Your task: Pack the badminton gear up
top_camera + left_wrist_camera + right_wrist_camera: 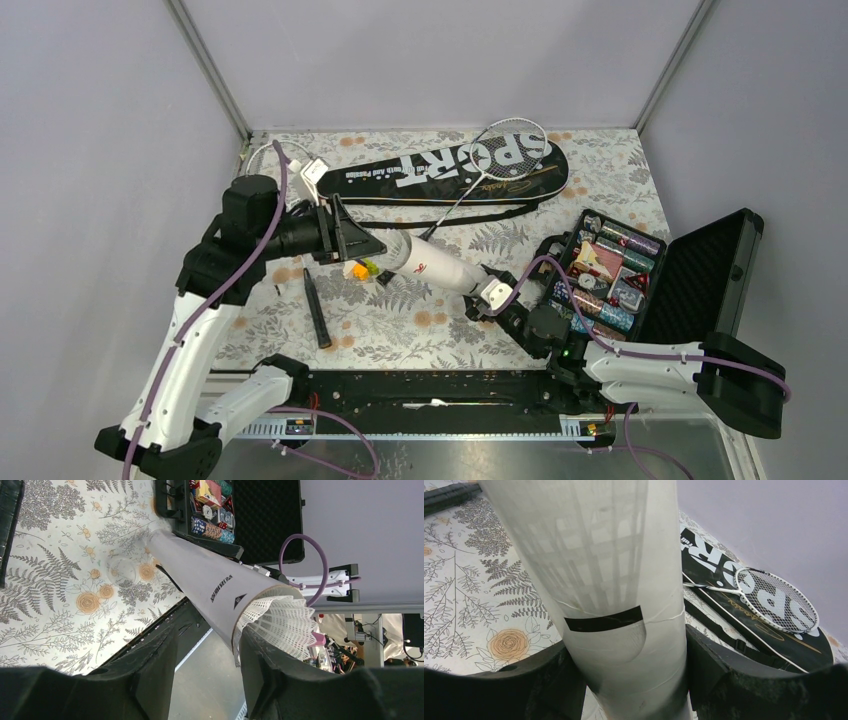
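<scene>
The long white tube (440,268) lies slanted above the table's middle, and my right gripper (485,288) is shut on its lower end (624,645). A white net-skirted shuttlecock (280,625) sticks out of the tube's open mouth (200,575). My left gripper (372,247) is at that mouth, open, with nothing between its fingers (207,680); one finger (260,665) touches the shuttlecock's skirt. At the back lies the black "SPORT" bag (350,185), also in the right wrist view (704,562), with a white-framed racket (515,150) (774,600) resting on it.
An open black hard case (700,270) of foil-wrapped items stands at the right (265,515). A black stick (317,308) lies on the floral cloth near the left arm. Small yellow and green pieces (360,268) sit under the left gripper.
</scene>
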`<state>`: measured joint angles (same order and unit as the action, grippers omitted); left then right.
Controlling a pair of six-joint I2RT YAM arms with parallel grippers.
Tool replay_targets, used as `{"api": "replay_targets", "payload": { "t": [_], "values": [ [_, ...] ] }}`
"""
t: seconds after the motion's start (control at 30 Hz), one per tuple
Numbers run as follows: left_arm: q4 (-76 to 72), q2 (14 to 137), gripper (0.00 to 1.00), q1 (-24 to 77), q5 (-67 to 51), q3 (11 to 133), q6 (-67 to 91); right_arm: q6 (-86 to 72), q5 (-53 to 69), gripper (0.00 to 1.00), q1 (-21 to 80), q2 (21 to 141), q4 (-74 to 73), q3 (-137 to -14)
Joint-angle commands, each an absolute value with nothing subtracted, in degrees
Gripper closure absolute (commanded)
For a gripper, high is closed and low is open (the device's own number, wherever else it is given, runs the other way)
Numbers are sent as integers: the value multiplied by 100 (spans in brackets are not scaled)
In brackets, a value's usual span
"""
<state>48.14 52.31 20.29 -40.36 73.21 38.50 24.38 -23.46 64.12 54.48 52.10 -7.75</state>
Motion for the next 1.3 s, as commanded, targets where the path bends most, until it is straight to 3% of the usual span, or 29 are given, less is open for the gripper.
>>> {"api": "replay_targets", "payload": {
  "t": [0.0,0.23,0.4,0.93,1.27],
  "values": [
    [4491,5329,51,2063,-4219,7278,3609,2373,-2299,34,6409,5361,5773,-923],
    [4491,5415,51,2284,-3881,7163,3348,2327,-2231,34,6407,5328,5774,-910],
    [4580,5502,46,2687,-3401,7214,3124,2329,-2235,34,6407,5333,5774,-912],
    [5325,5306,29,2707,-2608,8240,2775,2347,-2254,34,6407,5318,5739,-914],
    [5444,5519,32,2706,-2314,8196,2415,2320,-2231,34,6412,5242,5704,-896]
  ]
}}
